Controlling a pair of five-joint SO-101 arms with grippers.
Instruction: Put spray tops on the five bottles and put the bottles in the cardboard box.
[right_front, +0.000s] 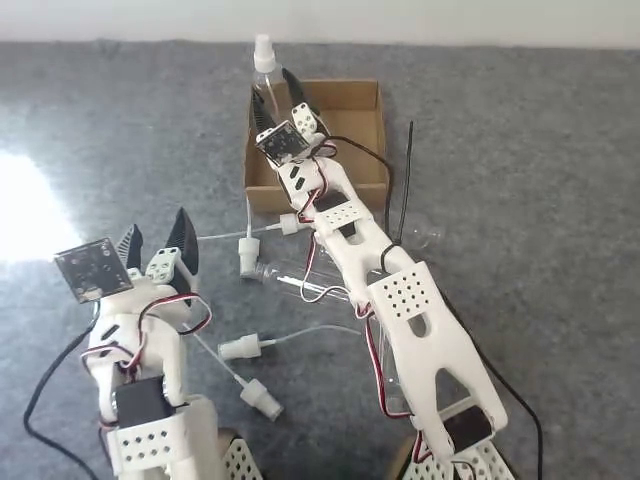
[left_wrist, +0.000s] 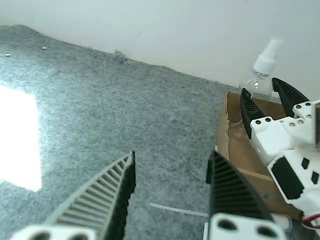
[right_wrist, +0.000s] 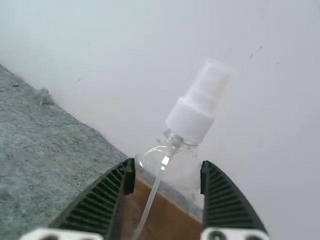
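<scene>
The capped bottle (right_front: 263, 60) is being clamped by the right gripper (right_front: 270, 85) at the far corner of the cardboard box (right_front: 352, 118) — if it's being released this close to the wall, it could get tipped out over the rim. The left gripper (right_front: 156, 220) is being held open, empty.

I am counting one cardboard box (right_front: 355, 100), one capped bottle (right_front: 264, 62) in my right hand (right_front: 270, 84), four loose spray tops (right_front: 240, 348) in front of it, and at least two bare bottles (right_front: 288, 277) lying there.
</scene>
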